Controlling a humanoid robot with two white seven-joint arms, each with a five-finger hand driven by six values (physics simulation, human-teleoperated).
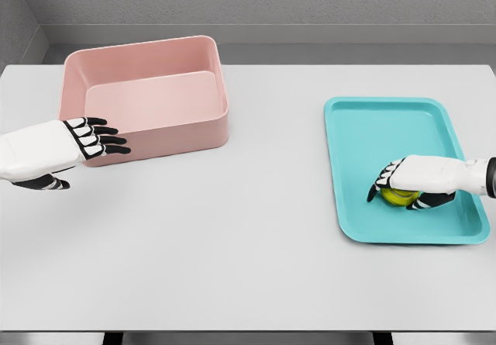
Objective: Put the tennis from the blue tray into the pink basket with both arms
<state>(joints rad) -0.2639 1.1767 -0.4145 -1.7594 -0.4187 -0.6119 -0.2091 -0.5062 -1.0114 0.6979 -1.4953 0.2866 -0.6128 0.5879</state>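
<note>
Head view only. I am looking down on a white table (232, 236) with the pink basket (147, 97) sitting at its far left and the blue tray (364, 136) lying at the right, the two well apart.

I am seeing the right hand (415, 181) reaching in from the right edge and lying low inside the tray, near its front right part. The tennis ball (398, 197) is sitting on the tray floor directly under this hand: only a yellow-green sliver is showing below the palm, between the curled fingers (381, 184) on the left and the thumb (434, 201) on the right. The fingers are bending down over the ball's left side and the thumb is wrapping along its near side, but the fingertips are standing off the ball, so I am reading this as a grasp not yet closed. The ball is touching the tray or sitting just above it; I cannot tell which from this angle.

I am seeing the left hand (81, 145) coming in from the left edge, hovering just in front of the basket's near wall, at its left corner. Its fingers (105, 138) are stretched out and slightly fanned, pointing right, holding nothing. The fingertips are overlapping the basket's front wall in this view; I cannot tell whether they are touching it.

The basket interior is showing only its pale pink floor.
</note>
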